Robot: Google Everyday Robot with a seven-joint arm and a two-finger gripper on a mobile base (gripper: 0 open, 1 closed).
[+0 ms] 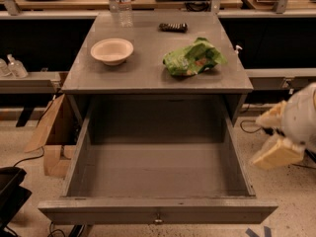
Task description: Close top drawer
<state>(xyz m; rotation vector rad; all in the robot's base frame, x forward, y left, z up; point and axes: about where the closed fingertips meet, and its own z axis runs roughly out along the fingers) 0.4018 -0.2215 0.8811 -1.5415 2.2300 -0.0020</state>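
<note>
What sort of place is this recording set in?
Probably a lab or workshop: a long workbench behind the grey cabinet, pump bottles on a side shelf, a cardboard box on the speckled floor. The top drawer stands open; the gripper hangs to its right, open.

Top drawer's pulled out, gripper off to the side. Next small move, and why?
Probably bring the gripper, which is right of the top drawer and apart from it, round to the front panel near the knob; the drawer stands wide open and needs a push inward.
</note>
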